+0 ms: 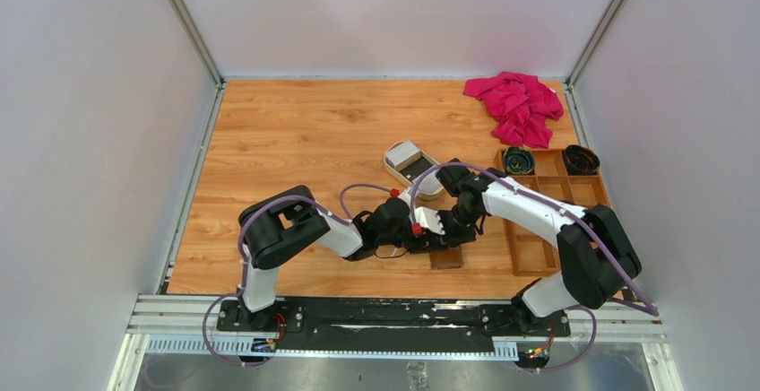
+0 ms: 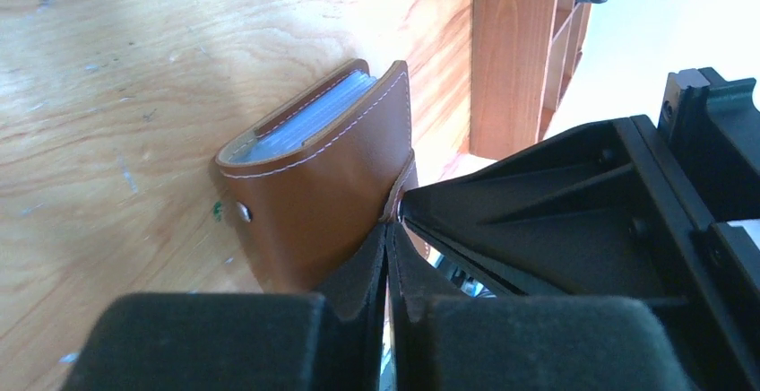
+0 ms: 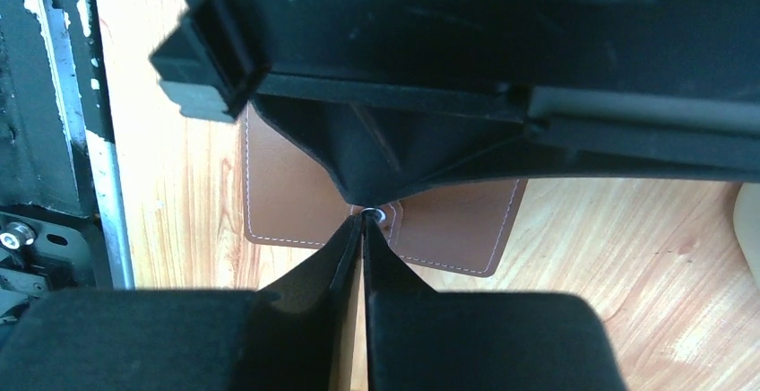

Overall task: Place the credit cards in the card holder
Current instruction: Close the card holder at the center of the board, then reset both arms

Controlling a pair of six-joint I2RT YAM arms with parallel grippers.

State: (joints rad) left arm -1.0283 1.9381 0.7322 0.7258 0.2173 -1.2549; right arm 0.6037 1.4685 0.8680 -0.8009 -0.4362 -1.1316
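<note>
The brown card holder (image 1: 446, 257) lies folded shut on the wooden floor near the front edge. In the left wrist view the card holder (image 2: 327, 180) shows greyish card edges (image 2: 309, 117) inside its fold. My left gripper (image 2: 392, 230) is shut, its tips against the snap tab edge. My right gripper (image 3: 363, 222) is shut too, its tips at the metal snap (image 3: 381, 216) of the card holder (image 3: 287, 194). In the top view the left gripper (image 1: 427, 242) and right gripper (image 1: 450, 235) meet tip to tip over the holder. A dark card (image 1: 415, 168) lies in the cream tin tray.
The cream oval tin tray (image 1: 400, 152) sits just behind the grippers. A wooden compartment box (image 1: 538, 247) with dark coiled items stands at the right. A pink cloth (image 1: 517, 106) lies in the back right corner. Walls close the sides and back.
</note>
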